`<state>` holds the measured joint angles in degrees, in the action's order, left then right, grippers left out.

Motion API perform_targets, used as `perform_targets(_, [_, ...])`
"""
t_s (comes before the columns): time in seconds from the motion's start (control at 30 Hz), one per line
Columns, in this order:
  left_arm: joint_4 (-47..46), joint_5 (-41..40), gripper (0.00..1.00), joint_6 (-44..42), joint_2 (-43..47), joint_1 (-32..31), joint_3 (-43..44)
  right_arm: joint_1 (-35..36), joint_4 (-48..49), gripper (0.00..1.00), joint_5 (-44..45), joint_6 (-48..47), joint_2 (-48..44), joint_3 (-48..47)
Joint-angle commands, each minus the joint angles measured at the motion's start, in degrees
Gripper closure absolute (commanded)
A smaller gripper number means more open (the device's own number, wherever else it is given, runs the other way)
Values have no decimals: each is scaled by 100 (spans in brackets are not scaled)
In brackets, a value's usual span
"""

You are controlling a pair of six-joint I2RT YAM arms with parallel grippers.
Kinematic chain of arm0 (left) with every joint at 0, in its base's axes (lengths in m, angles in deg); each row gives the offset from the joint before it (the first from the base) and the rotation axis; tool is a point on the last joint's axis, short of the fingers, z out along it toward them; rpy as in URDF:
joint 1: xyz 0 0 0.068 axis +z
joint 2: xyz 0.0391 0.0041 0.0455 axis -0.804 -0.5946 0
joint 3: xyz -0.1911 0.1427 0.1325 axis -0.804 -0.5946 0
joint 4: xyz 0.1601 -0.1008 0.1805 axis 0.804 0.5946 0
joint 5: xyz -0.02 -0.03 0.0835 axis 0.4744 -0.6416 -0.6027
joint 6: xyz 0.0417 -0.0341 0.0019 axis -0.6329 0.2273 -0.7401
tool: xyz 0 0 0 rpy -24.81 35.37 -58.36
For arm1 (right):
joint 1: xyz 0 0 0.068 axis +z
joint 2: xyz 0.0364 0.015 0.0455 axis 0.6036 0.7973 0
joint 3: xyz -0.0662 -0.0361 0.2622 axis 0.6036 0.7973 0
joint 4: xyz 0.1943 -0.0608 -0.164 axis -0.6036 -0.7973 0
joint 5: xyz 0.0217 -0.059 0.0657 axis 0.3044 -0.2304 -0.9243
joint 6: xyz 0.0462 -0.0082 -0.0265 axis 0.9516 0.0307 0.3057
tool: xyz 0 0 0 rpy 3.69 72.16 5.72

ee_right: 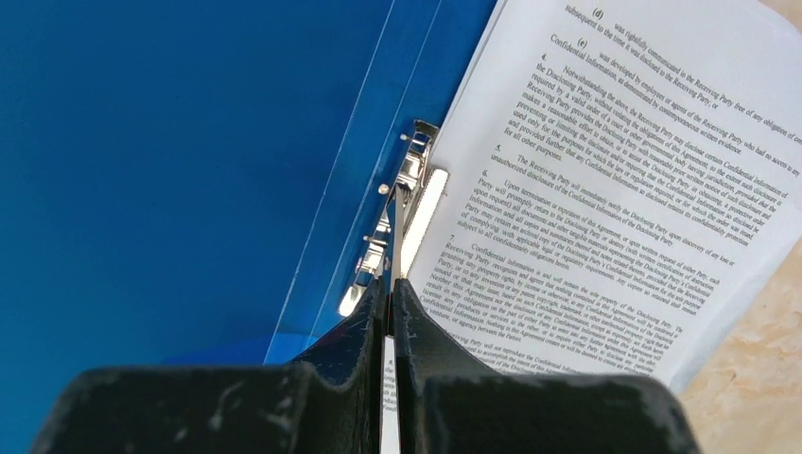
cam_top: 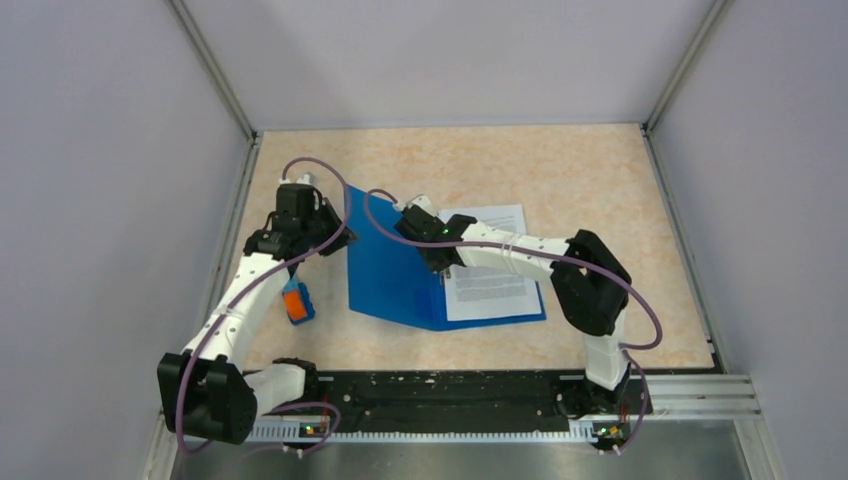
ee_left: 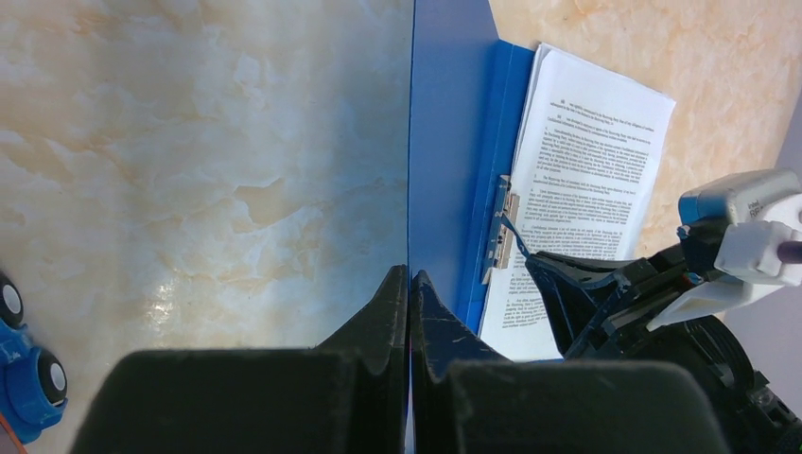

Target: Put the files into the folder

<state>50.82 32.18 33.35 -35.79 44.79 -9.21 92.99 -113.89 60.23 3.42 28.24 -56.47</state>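
The blue folder (cam_top: 390,270) lies open, its cover (ee_left: 444,142) raised on edge. My left gripper (ee_left: 409,274) is shut on the cover's free edge (cam_top: 330,222). The files (cam_top: 490,285), white printed sheets, rest on the folder's back half to the right of the spine (ee_right: 605,170). The metal spine clip (ee_right: 402,203) sits at the sheets' left edge. My right gripper (ee_right: 389,284) is shut on the clip's thin metal lever (cam_top: 442,265), which stands up between the fingertips. In the left wrist view the right gripper (ee_left: 530,260) reaches the clip (ee_left: 501,232) from the right.
A small orange-and-blue toy car lies on the tabletop left of the folder, beside the left forearm, and shows at the lower left edge of the left wrist view (ee_left: 24,374). Grey walls (cam_top: 120,200) enclose the beige table on three sides.
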Motion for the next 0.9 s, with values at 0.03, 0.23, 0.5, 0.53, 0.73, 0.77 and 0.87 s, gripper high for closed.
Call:
perform_targets(0.03, [-274, -386, 100, 108, 71, 12, 7, 70, -58, 97, -289, 117, -367, 164])
perform_targets(0.23, [-269, -407, 100, 124, 83, 12, -10, 68, -41, 91, -340, 73, -443, 115])
perform_targets(0.5, [-269, -418, 100, 130, 77, 12, -19, 70, -66, 87, -362, 54, -523, 40])
perform_targets(0.53, [-275, -418, 100, 130, 73, 12, -19, 73, -79, 86, -362, 57, -531, 21])
perform_targets(0.73, [-275, -406, 100, 134, 79, 16, -16, 74, -132, 86, -364, 39, -521, -14])
perform_targets(0.77, [-275, -416, 100, 133, 72, 12, -19, 68, -137, 86, -373, 45, -532, -13])
perform_targets(0.87, [-271, -416, 100, 125, 62, 12, -27, 77, -161, 86, -375, 53, -534, -8])
